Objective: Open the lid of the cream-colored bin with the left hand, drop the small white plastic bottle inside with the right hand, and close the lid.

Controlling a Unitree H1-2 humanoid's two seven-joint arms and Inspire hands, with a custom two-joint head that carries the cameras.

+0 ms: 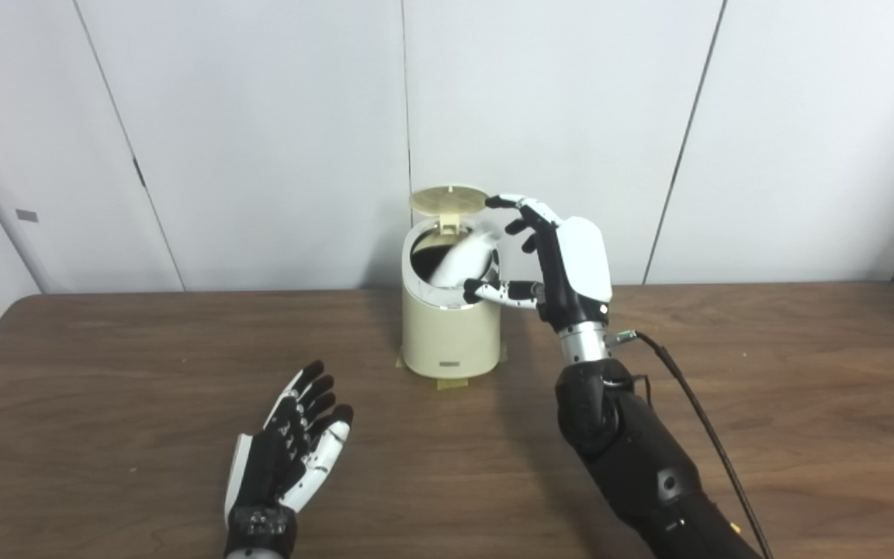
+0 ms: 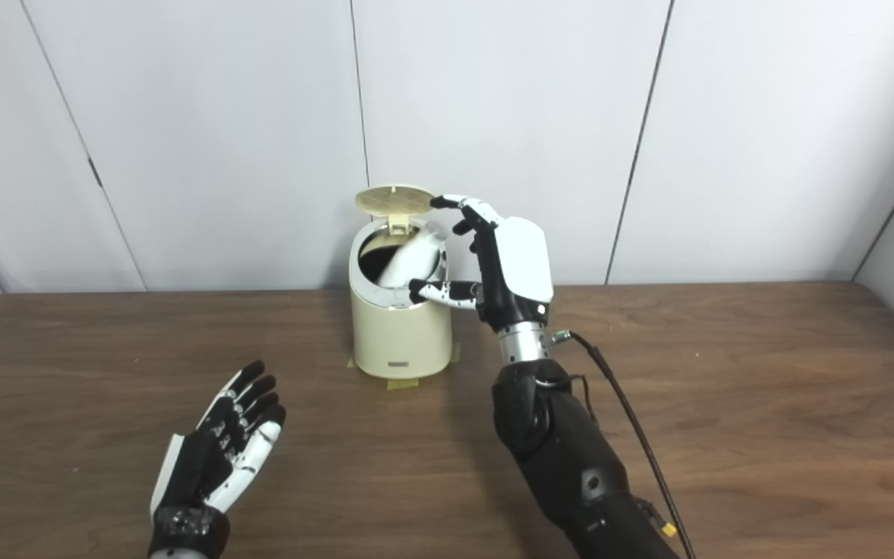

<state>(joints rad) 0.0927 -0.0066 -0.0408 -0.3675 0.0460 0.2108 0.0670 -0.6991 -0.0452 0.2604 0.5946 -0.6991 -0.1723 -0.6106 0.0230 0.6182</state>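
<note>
1. Left eye view: the cream bin [image 1: 449, 334] sat center frame with its lid [image 1: 448, 199] flipped up. The white bottle [image 1: 464, 259] was tilted, blurry, in the bin's mouth. The right hand [image 1: 563, 264] hovered just right of it, fingers spread, apparently let go.
2. Right eye view: the left hand [image 2: 218, 446] hovered lower left above the table [image 2: 726, 388], fingers loose, holding nothing.
</note>
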